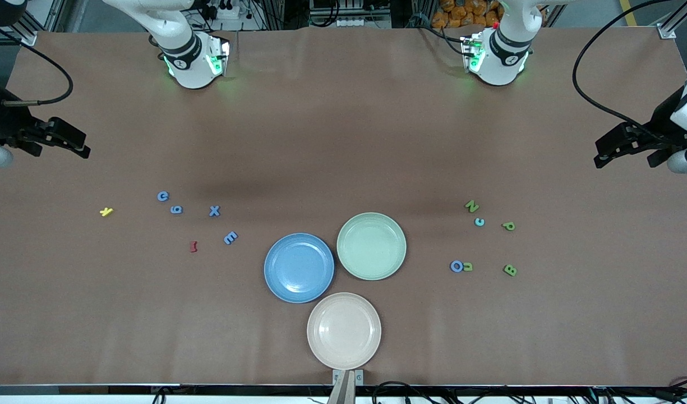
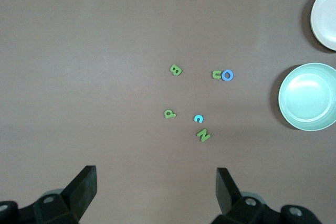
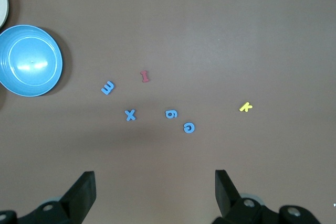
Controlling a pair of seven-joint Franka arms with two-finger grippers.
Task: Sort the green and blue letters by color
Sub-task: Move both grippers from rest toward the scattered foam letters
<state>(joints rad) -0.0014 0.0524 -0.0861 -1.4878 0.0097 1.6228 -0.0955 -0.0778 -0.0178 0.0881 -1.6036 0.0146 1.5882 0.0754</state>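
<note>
1. Gripper state: the right gripper (image 1: 81, 147) hangs at mid-height on the frame edge at the right arm's end, fingers apart and empty. The left gripper (image 1: 602, 158) hangs at mid-height on the opposite edge, also spread and empty. Both are well apart from every letter.
2. Blue letters: G (image 1: 162, 196), 6 (image 1: 176, 209), X (image 1: 214, 211) and E (image 1: 230, 237) lie in the middle band of the frame toward the right arm's end. O (image 1: 456, 266) lies toward the left arm's end.
3. Green letters: N (image 1: 471, 206), P (image 1: 508, 226), U (image 1: 468, 266) and B (image 1: 510, 270) lie toward the left arm's end.
4. Hazard, double pick: O touches U. Closing on either one is likely to drag or lift the other into the wrong plate.
5. Hazard, wrong item: a cyan c (image 1: 479, 222) lies between N and P, a dark red piece (image 1: 193, 246) lies near E, and a yellow letter (image 1: 106, 211) lies farther out. A misaimed approach could take one.
6. Hazard, slip: the letters are tiny and flat, so the fingers may close above them or flick them away.
7. Hazard, misdrop: the plates sit rim to rim, so an off-centre release could land in a neighbour.
8. Containers: blue plate (image 1: 299, 267), green plate (image 1: 371, 246) and beige plate (image 1: 344, 330), grouped in the lower centre. All three are empty.
</note>
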